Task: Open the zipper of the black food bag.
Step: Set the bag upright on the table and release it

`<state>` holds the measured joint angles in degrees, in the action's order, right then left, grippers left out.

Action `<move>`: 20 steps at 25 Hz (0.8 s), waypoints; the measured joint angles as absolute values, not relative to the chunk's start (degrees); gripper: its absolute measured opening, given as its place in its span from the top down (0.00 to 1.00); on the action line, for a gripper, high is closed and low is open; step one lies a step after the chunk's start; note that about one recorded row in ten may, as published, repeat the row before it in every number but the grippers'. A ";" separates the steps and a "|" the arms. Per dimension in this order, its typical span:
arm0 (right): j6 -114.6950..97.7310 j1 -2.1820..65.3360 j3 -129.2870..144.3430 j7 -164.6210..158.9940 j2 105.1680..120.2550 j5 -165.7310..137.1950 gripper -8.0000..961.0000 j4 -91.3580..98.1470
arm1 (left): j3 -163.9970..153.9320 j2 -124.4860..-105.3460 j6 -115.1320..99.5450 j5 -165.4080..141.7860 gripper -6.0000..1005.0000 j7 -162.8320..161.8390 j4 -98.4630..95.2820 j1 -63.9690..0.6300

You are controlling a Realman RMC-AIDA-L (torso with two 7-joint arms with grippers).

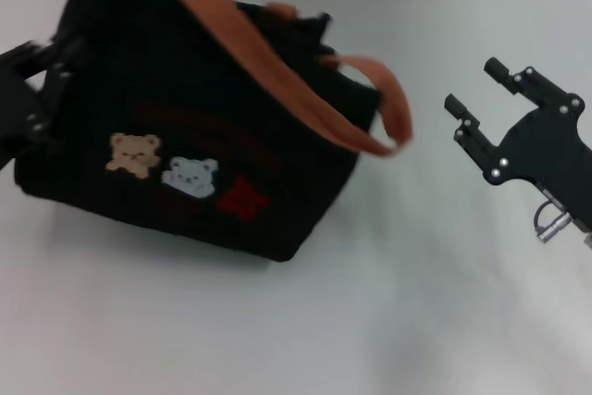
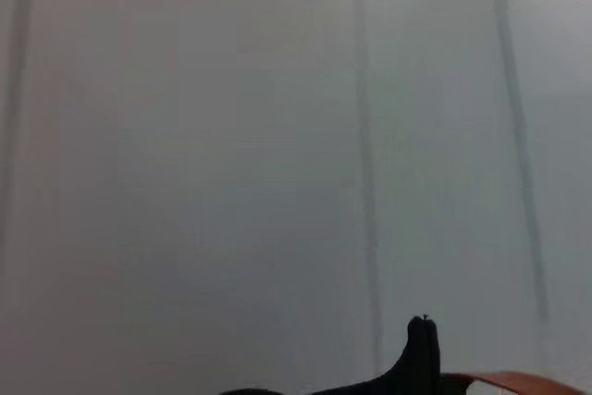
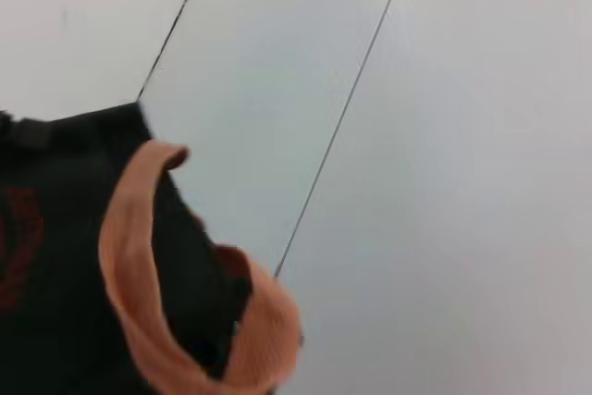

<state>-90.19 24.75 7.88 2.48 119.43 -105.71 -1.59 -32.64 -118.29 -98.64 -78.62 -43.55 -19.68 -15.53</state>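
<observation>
Your bag [image 1: 185,117] is held tilted over the white bench [image 1: 370,321], left of centre, bear patches [image 1: 166,166] facing you. You can't make out the zipper: the top edge is blurred and partly cut off. The left gripper [image 1: 28,99] is mostly hidden against the bag's left side, most likely gripping it. The right gripper [image 1: 481,90] hovers open and empty, well right of the handle [image 1: 388,108]

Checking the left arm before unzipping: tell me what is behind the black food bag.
Behind the black food bag, only part of the left gripper shows at its left edge; the bag covers its fingertips.
</observation>
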 joint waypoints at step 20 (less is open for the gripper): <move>-88.07 27.16 7.27 2.24 119.71 -105.64 0.47 -2.64 | -33.40 -119.17 -90.15 -80.93 0.82 -39.92 2.48 -27.23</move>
<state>-88.07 27.16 7.27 2.24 119.71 -105.64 -2.64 -33.41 -119.17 -90.15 -80.93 -39.92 2.48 -27.23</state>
